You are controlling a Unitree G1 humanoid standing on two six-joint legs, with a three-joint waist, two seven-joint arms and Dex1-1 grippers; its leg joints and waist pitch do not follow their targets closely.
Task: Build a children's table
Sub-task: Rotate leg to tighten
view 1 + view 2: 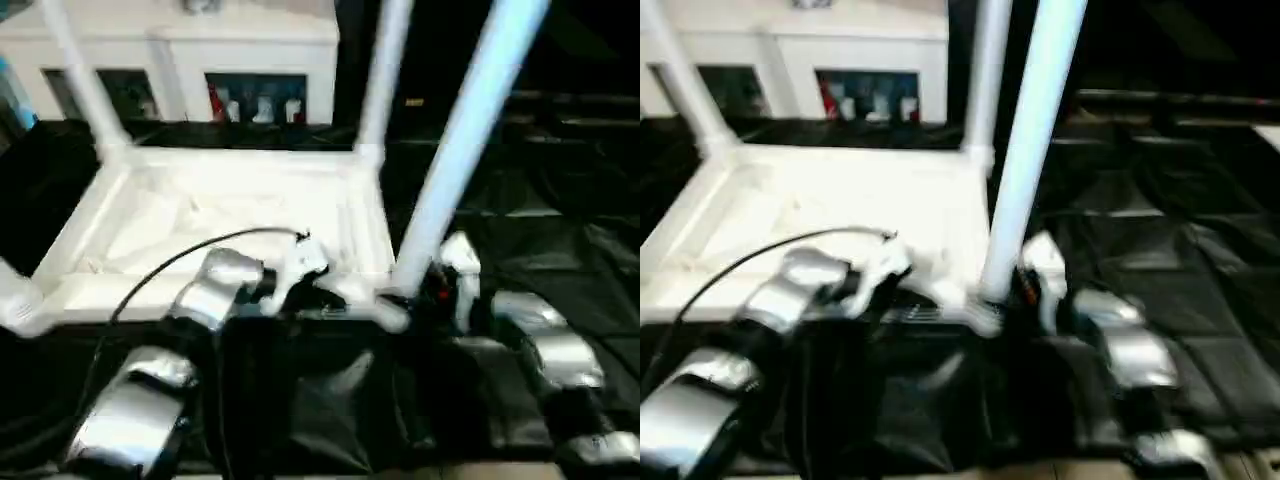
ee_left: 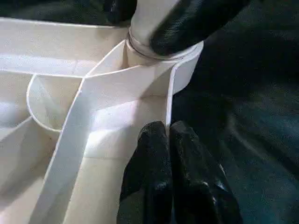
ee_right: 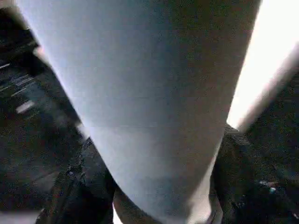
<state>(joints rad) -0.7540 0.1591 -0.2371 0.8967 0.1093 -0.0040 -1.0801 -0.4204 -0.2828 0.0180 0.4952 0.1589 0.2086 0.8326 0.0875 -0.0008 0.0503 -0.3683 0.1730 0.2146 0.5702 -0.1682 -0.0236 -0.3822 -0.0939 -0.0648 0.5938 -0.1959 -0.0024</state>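
Black cloth covers the large work table, and on it the children's table lies upside down, ribbed underside up, so its corner sockets face upward to take legs. Nearest the robot, 2 silver forearms reach in over the near edge. The left gripper has its 2 black fingers closed on the near rim wall, one on each side, just beside the near-right corner socket; my guess is that it is bracing the top so it cannot slide or tip while a leg is worked in. At that corner the right gripper sits low around the near-right leg, its black fingers on either side of the tube just above the socket collar, jaws closed around the leg, presumably to steer or press it home. That leg's long axis runs up from the socket and tilts toward the right and top of the head views, so it does not look fully square to the top yet. Farther off, the far-right leg rises nearly upright, and the far-left leg leans slightly left. The top's long axis runs left to right across the cloth. Beyond it stands a white cabinet with dark openings.
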